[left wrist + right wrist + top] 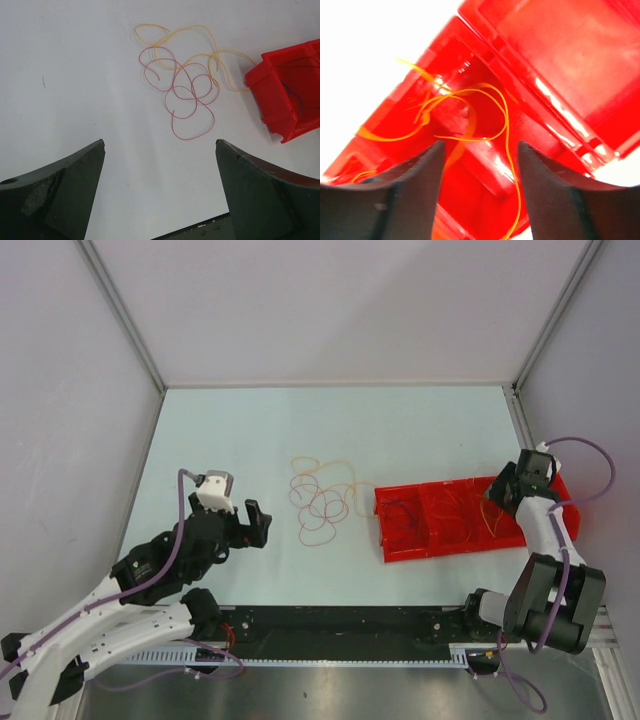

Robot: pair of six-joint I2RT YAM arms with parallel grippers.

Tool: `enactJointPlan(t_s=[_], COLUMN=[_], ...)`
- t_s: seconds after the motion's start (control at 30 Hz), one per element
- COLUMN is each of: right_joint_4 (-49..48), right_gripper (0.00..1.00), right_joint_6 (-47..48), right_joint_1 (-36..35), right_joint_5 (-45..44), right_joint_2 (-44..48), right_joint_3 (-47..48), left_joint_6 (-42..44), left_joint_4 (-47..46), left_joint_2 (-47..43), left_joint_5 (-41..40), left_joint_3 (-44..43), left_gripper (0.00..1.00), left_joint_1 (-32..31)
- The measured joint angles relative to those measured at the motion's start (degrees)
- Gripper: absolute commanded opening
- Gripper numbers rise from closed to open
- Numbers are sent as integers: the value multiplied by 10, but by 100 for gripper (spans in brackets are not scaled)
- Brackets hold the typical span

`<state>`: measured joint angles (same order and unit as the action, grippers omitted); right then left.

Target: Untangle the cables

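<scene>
A tangle of thin red and yellow cables (320, 502) lies on the table left of a red tray (400, 552). The left wrist view shows the red loops (192, 107) overlapping the yellow strand (200, 55), which runs to the tray's corner (272, 95). My left gripper (258, 523) hovers open just left of the tangle, with nothing between its fingers (160, 145). My right gripper (497, 492) hangs over the tray's right end, jaws apart (480, 145). An orange cable (506, 115) curls loose in the compartment below and passes between the fingers untouched. A dark cable (295, 97) lies inside the tray.
The tray (560, 60) has several compartments with raised dividers. Grey walls enclose the table on three sides. A black rail (340, 625) runs along the near edge between the arm bases.
</scene>
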<state>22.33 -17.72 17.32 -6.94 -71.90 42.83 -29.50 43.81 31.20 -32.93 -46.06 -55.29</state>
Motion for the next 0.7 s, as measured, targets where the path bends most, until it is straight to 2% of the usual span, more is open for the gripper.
enactJointPlan(t_s=[0.17,0.43,0.7], right_joint_4=[26,77,83], right_gripper=[71,73,75], right_joint_6=[0,-7,-125], right_joint_1=[0,4,-6], right_joint_5=[4,18,108], right_joint_2=[37,42,77], right_joint_3=[20,71,97], left_joint_6=[0,-2,-14], left_joint_4=[0,-12,-59], left_joint_2=[17,80,185], left_joint_5=[0,-1,-3], left_joint_3=[0,0,-4], left_gripper=[97,97,98], left_joint_1=[2,3,5])
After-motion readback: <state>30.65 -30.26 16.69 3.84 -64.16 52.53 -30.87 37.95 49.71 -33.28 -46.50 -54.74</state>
